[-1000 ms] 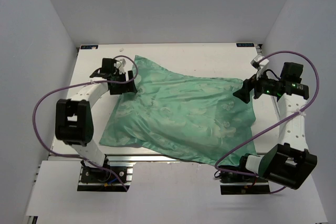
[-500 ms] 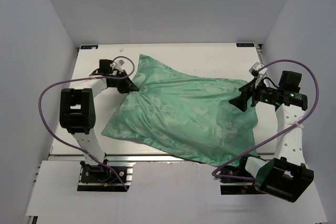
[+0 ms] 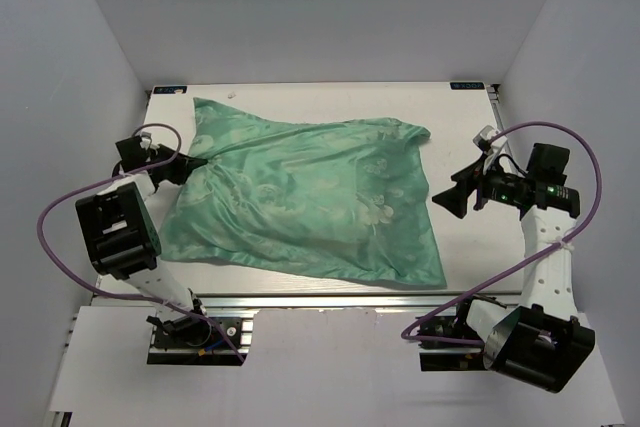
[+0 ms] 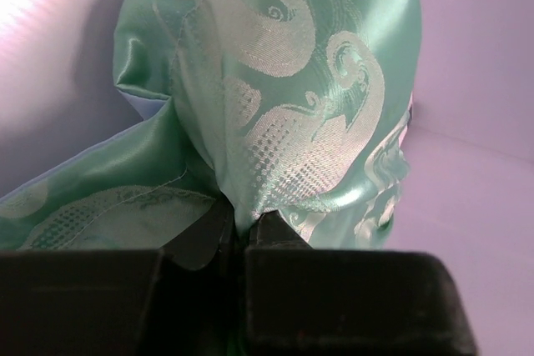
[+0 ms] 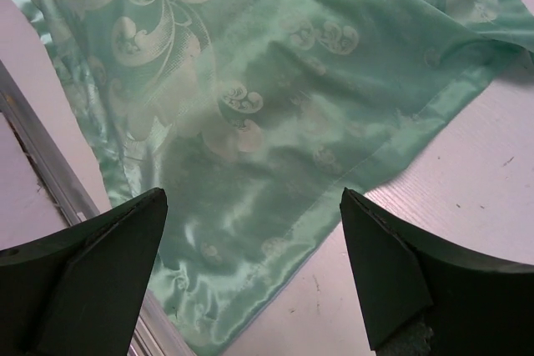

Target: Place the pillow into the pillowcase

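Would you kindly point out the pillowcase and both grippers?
pillowcase (image 3: 300,197), top view, middle of green face.
left gripper (image 4: 242,235), left wrist view, between pinching fingertips.
right gripper (image 5: 252,206), right wrist view, between open fingertips.

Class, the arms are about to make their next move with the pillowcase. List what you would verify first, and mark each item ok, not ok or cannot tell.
1. Left gripper has its jaws shut on a fold of the pillowcase: ok.
2. Right gripper has its jaws wide open and holds nothing: ok.
3. Right gripper is clear of the cloth: ok in the top view.
4. Pillowcase lies on the table: ok, but its near corner is close to the front edge.
5. Pillow is in sight: not ok.
6. Pillowcase opening is located: cannot tell.
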Controlling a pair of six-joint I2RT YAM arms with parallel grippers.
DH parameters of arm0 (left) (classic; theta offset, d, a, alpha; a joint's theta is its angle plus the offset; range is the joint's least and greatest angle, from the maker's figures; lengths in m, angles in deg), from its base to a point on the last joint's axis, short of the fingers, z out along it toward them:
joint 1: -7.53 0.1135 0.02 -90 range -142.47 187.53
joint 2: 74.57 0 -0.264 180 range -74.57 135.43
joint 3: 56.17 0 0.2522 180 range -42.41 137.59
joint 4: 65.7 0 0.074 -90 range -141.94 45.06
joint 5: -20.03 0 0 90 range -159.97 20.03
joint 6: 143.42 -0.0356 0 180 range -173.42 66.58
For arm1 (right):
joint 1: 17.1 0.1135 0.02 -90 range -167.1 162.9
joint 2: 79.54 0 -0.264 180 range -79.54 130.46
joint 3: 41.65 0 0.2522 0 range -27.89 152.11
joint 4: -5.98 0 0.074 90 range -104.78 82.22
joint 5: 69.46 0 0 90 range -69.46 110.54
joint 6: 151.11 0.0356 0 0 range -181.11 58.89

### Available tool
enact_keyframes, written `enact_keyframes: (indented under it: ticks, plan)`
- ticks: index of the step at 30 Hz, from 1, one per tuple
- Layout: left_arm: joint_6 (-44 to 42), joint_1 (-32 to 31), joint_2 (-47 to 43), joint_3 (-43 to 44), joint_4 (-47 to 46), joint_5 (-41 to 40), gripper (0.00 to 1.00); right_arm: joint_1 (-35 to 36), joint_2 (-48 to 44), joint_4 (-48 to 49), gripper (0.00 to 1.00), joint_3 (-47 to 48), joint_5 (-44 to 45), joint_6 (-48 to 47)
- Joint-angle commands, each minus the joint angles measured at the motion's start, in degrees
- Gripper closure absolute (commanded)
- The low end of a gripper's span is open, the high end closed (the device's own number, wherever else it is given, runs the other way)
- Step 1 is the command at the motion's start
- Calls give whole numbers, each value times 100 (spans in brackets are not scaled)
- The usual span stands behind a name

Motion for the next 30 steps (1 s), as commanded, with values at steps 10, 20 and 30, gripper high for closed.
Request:
enact_keyframes:
  ticks: [10, 20, 30]
  plan:
    - [-1933, -510, -536, 1585, 2190, -930, 2, -8, -69, 815, 11, -150, -264, 1667]
    - [-1872, -765, -2679, 999, 1660, -1541, 2, -8, 353, 500, 11, 351, 87, 2171]
    - [-2328, -1363, -4993, -979, -163, 719, 2, -8, 20, 1386, 11, -43, 974, 3653]
